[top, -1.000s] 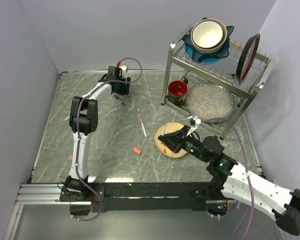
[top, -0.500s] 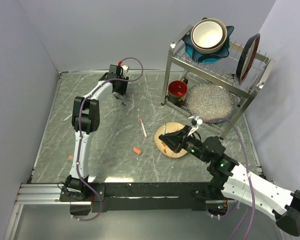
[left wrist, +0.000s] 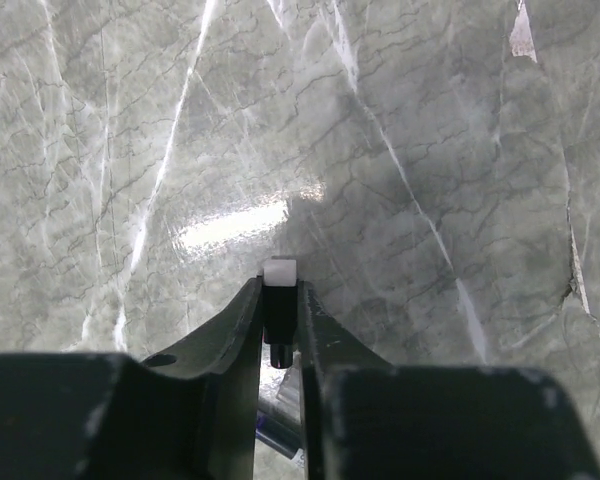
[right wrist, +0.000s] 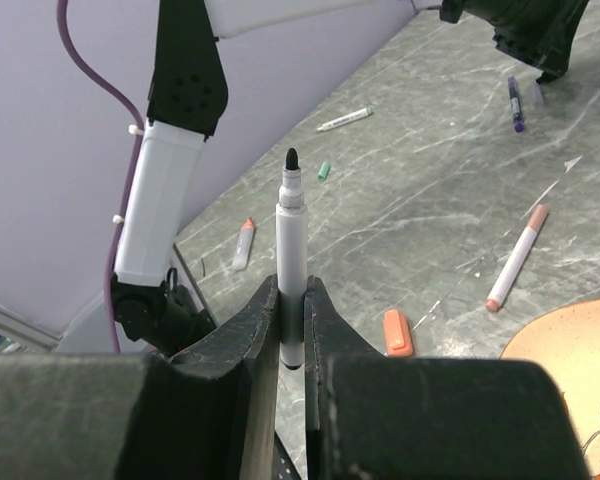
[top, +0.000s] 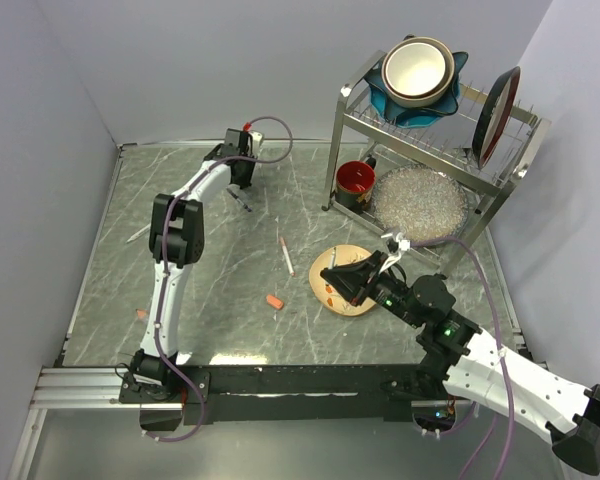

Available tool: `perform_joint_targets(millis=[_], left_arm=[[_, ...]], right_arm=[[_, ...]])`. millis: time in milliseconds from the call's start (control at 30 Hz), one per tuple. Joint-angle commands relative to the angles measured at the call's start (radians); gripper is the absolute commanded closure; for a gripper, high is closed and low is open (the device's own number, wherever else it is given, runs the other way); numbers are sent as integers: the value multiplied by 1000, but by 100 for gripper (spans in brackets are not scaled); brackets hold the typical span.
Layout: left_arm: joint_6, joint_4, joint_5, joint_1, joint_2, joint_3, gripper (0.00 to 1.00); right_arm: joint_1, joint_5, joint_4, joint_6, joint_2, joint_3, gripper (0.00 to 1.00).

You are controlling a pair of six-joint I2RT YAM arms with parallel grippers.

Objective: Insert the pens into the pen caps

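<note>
top view, left gripper (top: 243, 184): low over the far counter (top: 210, 290), near a dark pen (top: 241, 201)
top view, right gripper (top: 330, 272): near centre
left wrist, left gripper: almost closed, pinching a white-ended black cap (left wrist: 279, 318)
right wrist, right gripper: clamped on a white pen (right wrist: 291, 240), black tip up; orange cap (right wrist: 397, 332) lies on the counter
</note>
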Motion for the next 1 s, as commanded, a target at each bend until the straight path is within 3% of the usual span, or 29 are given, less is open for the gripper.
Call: perform_joint_targets(millis=[0,167,367,533,667,800,900,967], left_arm=[[12,-56,-41,-9,29,25,85],[-37,-59,-35,-9,-8,19,99],[-139,26,-26,-9,-173,-57,99],[-272,117,43,-5,-408,-191,99],[-411,220,306,-5,-671,-350,99],[-615,414,562,-5,-879,-612,99],[-782,640,677,-23,-1032,-829,99],[-854,739,680,-52,-1147,-927,99]], right_arm=[[-1,16,16,-19,-19,12,100],[1,9,-7,-8,-14,38,100],[2,19,-60,0,15,98,100],[1,36,-127,3,27,135,100],[1,19,-135,10,12,124,100],[1,-46,-106,17,7,110,100],[1,-91,-48,35,21,93,100],[2,-154,-5,47,58,87,100]])
